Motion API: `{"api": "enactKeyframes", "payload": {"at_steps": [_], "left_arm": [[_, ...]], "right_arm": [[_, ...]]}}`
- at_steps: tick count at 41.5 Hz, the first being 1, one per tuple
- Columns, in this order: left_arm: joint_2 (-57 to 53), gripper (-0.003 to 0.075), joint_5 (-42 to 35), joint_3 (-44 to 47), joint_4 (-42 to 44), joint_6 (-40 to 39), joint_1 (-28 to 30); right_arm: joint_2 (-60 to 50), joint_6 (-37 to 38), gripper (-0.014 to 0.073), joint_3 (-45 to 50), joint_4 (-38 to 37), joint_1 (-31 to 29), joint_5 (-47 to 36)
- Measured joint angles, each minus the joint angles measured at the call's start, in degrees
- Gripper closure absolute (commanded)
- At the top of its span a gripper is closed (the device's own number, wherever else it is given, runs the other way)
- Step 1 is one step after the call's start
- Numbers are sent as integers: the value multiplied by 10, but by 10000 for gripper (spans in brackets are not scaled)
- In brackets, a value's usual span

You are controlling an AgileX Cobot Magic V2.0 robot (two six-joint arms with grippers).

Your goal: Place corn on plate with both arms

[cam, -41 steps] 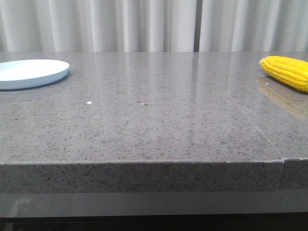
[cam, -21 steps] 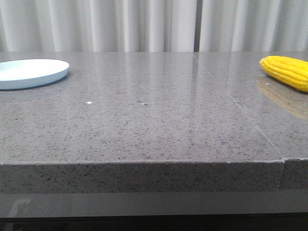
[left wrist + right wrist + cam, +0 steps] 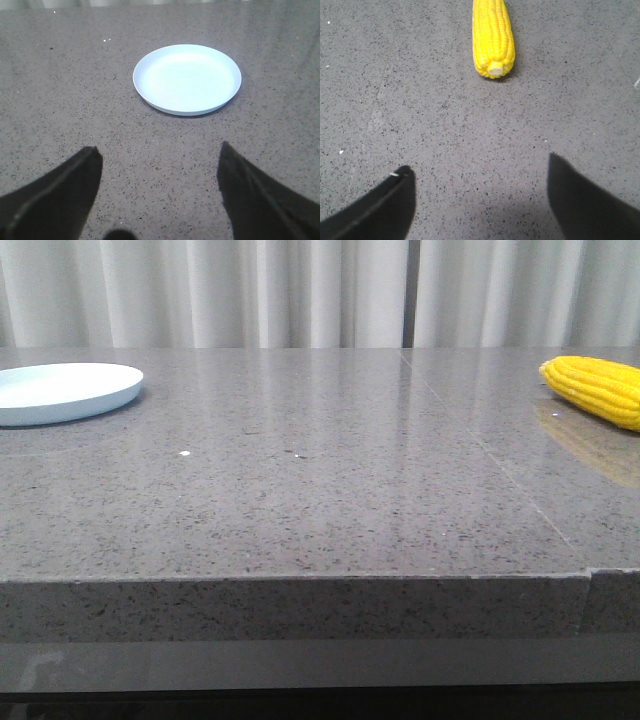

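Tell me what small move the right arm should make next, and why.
Probably ease the right gripper forward toward the corn. Its jaws are open and empty, and the cob lies untouched on the table ahead of it, stub end facing the gripper, far across from the bare plate.

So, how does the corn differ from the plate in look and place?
The corn is bright yellow, long and ridged with kernels; the plate is pale blue-white, round, smooth and shallow. In the front view the corn lies at the far right, the plate at the far left. Both rest on the grey table, untouched by any gripper.
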Motion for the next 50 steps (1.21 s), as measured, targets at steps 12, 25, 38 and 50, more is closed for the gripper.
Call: {"api": "enactKeyframes", "payload": {"at_steps": [12, 25, 38, 50], "left_arm": [[115, 166, 29, -50, 0, 0, 0], [317, 166, 73, -175, -10, 17, 31], [504, 166, 87, -303, -185, 158, 110], [634, 168, 57, -387, -196, 165, 109]], "right_arm": [[0, -1, -53, 0, 0, 0, 0], [0, -1, -53, 0, 0, 0, 0], [0, -1, -53, 0, 0, 0, 0], [0, -1, -53, 0, 0, 0, 0]]}}
